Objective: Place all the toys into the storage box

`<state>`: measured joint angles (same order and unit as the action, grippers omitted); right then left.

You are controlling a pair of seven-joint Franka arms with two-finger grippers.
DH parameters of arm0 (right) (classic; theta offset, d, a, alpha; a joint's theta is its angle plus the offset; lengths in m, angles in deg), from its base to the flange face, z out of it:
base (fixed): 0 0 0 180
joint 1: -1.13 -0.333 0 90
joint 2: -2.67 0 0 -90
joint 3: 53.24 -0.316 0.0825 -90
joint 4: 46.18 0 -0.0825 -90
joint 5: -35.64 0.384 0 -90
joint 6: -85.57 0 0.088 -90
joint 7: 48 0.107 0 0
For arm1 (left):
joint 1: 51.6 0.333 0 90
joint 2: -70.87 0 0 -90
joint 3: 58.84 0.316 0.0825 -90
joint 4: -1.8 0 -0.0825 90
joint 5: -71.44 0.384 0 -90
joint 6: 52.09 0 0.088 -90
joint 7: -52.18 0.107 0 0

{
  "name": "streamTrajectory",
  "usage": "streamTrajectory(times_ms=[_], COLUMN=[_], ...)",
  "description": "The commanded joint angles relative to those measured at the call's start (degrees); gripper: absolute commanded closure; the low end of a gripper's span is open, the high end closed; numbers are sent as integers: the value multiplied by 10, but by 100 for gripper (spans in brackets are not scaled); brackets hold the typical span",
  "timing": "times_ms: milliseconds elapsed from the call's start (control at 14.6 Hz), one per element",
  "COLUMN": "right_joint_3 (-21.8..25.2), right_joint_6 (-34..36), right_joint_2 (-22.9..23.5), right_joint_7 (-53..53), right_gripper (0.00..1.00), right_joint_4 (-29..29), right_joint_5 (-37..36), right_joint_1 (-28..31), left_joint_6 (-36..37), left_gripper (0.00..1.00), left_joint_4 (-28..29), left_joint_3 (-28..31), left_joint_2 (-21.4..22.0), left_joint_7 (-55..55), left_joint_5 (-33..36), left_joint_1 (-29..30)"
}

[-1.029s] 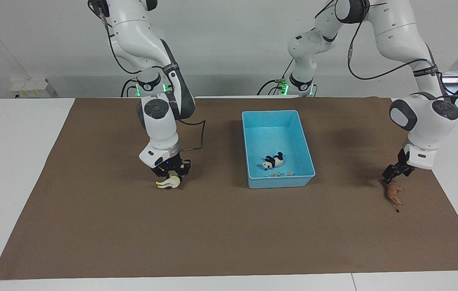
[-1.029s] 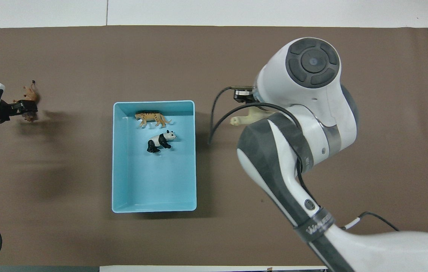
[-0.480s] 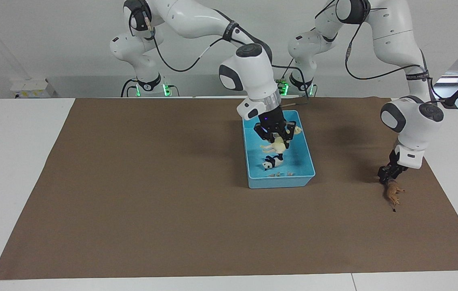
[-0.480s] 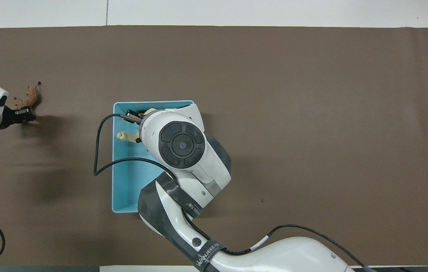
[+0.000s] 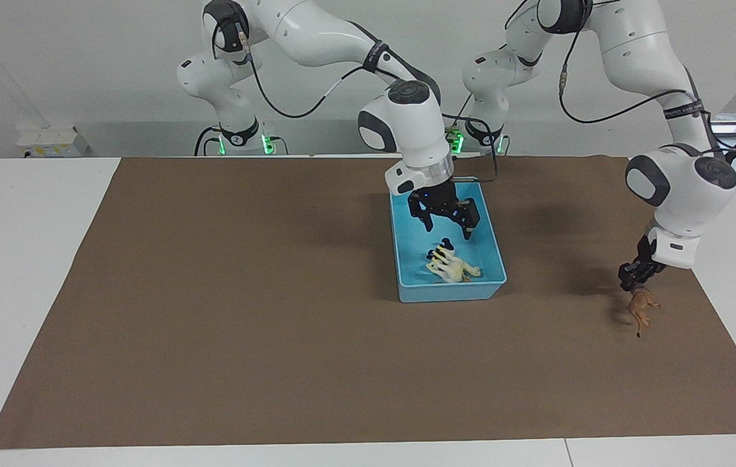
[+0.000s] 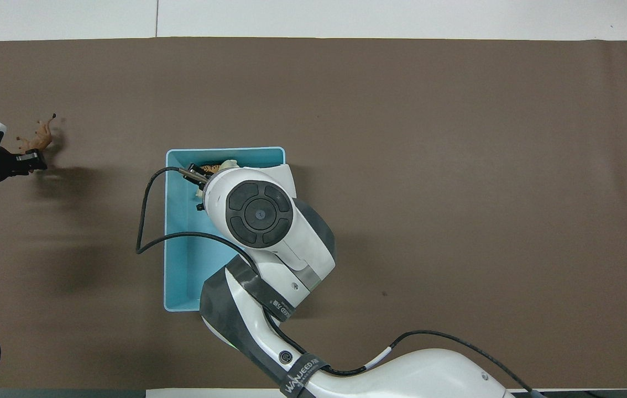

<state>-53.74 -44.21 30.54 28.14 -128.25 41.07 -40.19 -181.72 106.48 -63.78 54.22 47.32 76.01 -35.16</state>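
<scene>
Your right gripper (image 5: 450, 224) hangs over the storage box (image 5: 494, 250), fingers spread wide and empty. The cream horse (image 5: 453, 269) lies in the box on the panda (image 5: 444, 248), the tiger (image 6: 213, 166) beside them. Your left gripper (image 5: 634, 277) pinches the lion (image 5: 640, 310) just off the mat; carrying it to the box likely comes next.

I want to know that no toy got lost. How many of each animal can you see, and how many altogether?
horse: 1
panda: 1
tiger: 1
lion: 1
Total: 4
</scene>
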Motion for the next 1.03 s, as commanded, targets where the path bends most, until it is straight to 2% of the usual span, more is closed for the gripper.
streamTrajectory(times_ms=[0, 206, 275, 412, 618, 824, 892, 961], right_joint_3=[-3, 0, 1, 1, 1, 1, 1, 1], right_joint_6=[97, 173, 201, 211, 209, 227, 248, 265], right_joint_2=[-64, -101, -103, -104, -105, -106, -114, -122], right_joint_7=[-86, -263, -344, -510, -688, -754, -773, -795], right_gripper=[0, 0, 0, 0, 0, 0, 0, 0], right_joint_4=[-6, -12, -13, -26, -37, -35, -34, -32], right_joint_5=[3, -1, -7, -46, -58, -59, -59, -59], right_joint_1=[84, 158, 190, 251, 343, 393, 407, 423], left_joint_6=[96, 205, 215, 226, 226, 187, 187, 190], left_gripper=[100, 100, 100, 100, 100, 100, 91, 66], left_joint_4=[-29, -71, -68, -58, -2, 73, 89, 97], left_joint_3=[5, -2, -5, -7, -7, -8, -8, -8], left_joint_2=[60, 101, 117, 129, 157, 193, 201, 206], left_joint_7=[-79, -192, -242, -346, -422, -446, -451, -464], left_joint_5=[0, -1, -1, -1, -1, -1, -1, -1], left_joint_1=[-60, -132, -159, -232, -315, -352, -359, -361])
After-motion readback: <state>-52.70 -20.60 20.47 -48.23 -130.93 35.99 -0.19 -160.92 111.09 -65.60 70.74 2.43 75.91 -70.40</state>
